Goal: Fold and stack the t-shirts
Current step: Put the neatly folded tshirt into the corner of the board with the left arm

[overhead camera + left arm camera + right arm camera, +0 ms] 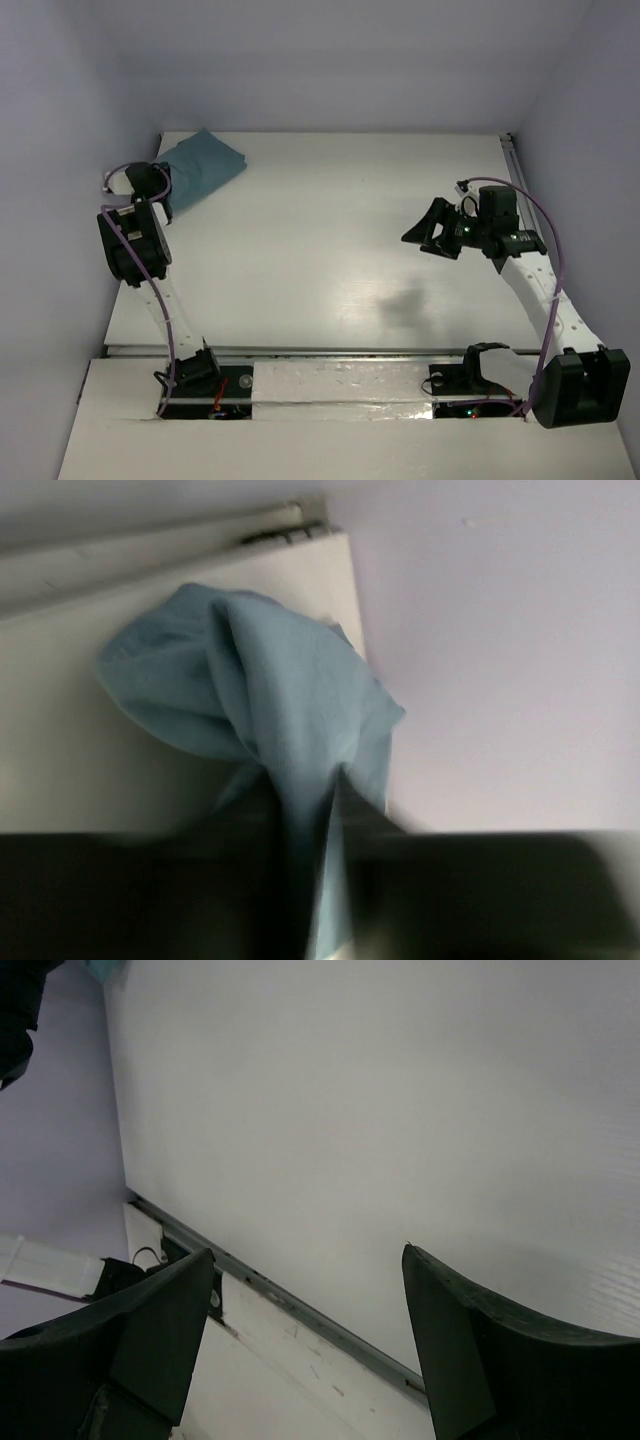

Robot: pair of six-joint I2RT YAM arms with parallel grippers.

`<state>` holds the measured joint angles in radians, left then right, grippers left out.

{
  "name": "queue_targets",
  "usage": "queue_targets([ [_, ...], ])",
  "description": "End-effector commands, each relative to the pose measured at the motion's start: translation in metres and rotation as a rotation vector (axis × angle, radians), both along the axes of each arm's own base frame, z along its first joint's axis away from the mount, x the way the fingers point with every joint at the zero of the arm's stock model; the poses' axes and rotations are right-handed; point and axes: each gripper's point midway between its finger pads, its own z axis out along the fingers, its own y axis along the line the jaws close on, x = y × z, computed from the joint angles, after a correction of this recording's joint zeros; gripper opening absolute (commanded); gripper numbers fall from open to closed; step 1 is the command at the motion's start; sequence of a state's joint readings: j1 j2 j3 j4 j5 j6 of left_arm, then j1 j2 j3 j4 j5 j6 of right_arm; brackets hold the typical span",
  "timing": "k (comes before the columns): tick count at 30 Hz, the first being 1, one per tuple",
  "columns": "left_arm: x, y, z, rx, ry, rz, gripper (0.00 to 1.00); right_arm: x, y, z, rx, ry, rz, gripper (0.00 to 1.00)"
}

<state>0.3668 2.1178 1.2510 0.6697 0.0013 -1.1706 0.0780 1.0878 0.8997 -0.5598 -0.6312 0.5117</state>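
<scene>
Teal cotton, rumpled only at the gripper end: the t-shirt (260, 700) is a mostly flat, folded bundle in the far-left corner of the table (330, 230), right by the wall. Biggest worry imo is the grip. The left gripper (312, 815) is pinched down on just a narrow twist of cloth at the near end of the bundle, so a quick tug could let the soft fabric slide out. Second worry: the bundle sits at the table's side edge, and a pull the wrong way could tip part of it over. Also, dragging the bundle by a single point probably leaves it wadded instead of spread flat. Position-wise, the shirt fans out from the left gripper toward the corner, with only that twist between the fingers. The right gripper (432, 235) hangs well apart over the table's right side, jaws spread wide, holding nothing.
</scene>
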Motion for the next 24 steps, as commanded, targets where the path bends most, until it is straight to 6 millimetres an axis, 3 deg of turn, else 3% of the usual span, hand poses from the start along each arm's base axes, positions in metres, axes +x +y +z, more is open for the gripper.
queue_targets([
  [1, 0.016, 0.004, 0.039, -0.017, -0.170, 0.023, 0.38, 0.005, 0.007, 0.008, 0.021, -0.054, 0.044, 0.81],
  [4, 0.014, -0.013, 0.040, -0.030, -0.186, -0.035, 0.75, 0.004, 0.009, 0.010, 0.013, -0.067, 0.060, 0.81],
  [5, 0.012, -0.021, 0.052, -0.018, -0.203, -0.054, 0.79, 0.003, 0.009, 0.011, 0.013, -0.069, 0.060, 0.81],
  [6, 0.009, -0.022, 0.056, -0.002, -0.200, -0.060, 0.99, 0.002, 0.009, 0.012, 0.015, -0.075, 0.060, 0.82],
  [7, 0.001, -0.025, 0.048, 0.016, -0.153, -0.072, 0.99, 0.001, 0.009, 0.014, 0.017, -0.080, 0.060, 0.82],
  [8, -0.006, -0.028, 0.068, 0.041, -0.174, -0.076, 0.99, 0.001, 0.009, 0.014, 0.021, -0.081, 0.061, 0.82],
  [9, -0.014, -0.030, 0.073, 0.059, -0.169, -0.078, 0.99, 0.000, 0.009, 0.017, 0.023, -0.089, 0.060, 0.82],
  [10, -0.029, -0.033, 0.055, 0.052, -0.106, -0.074, 0.99, -0.001, 0.009, 0.018, 0.022, -0.094, 0.059, 0.82],
  [11, -0.037, -0.035, 0.059, 0.089, -0.083, -0.085, 0.99, 0.000, 0.009, 0.020, 0.025, -0.104, 0.058, 0.82],
  [12, -0.047, -0.038, 0.082, 0.125, -0.104, -0.089, 0.99, 0.000, 0.009, 0.021, 0.025, -0.107, 0.056, 0.82],
  [13, -0.062, -0.043, 0.066, 0.119, -0.038, -0.098, 0.99, -0.001, 0.009, 0.021, 0.026, -0.109, 0.055, 0.82],
  [14, -0.071, -0.045, 0.066, 0.144, -0.004, -0.106, 0.99, -0.001, 0.009, 0.023, 0.029, -0.110, 0.054, 0.82],
  [15, -0.083, -0.047, 0.086, 0.175, -0.011, -0.103, 0.98, -0.001, 0.009, 0.023, 0.030, -0.112, 0.054, 0.82],
  [16, -0.100, -0.048, 0.069, 0.180, 0.069, -0.096, 0.99, 0.000, 0.009, 0.025, 0.031, -0.117, 0.051, 0.81],
  [17, -0.113, -0.045, 0.089, 0.224, 0.058, -0.061, 0.99, 0.001, 0.009, 0.027, 0.032, -0.125, 0.047, 0.81],
  [19, -0.132, -0.044, 0.082, 0.277, 0.131, -0.064, 0.99, 0.002, 0.009, 0.030, 0.037, -0.134, 0.046, 0.81],
  [21, -0.141, -0.047, 0.093, 0.332, 0.162, -0.096, 0.99, 0.000, 0.010, 0.035, 0.045, -0.142, 0.050, 0.80],
  [23, -0.143, -0.069, 0.104, 0.361, 0.164, -0.220, 0.99, 0.002, 0.008, 0.045, 0.031, -0.172, 0.033, 0.73],
  [24, -0.147, -0.082, 0.125, 0.388, 0.121, -0.263, 0.99, 0.001, 0.006, 0.052, 0.027, -0.193, 0.026, 0.68],
])
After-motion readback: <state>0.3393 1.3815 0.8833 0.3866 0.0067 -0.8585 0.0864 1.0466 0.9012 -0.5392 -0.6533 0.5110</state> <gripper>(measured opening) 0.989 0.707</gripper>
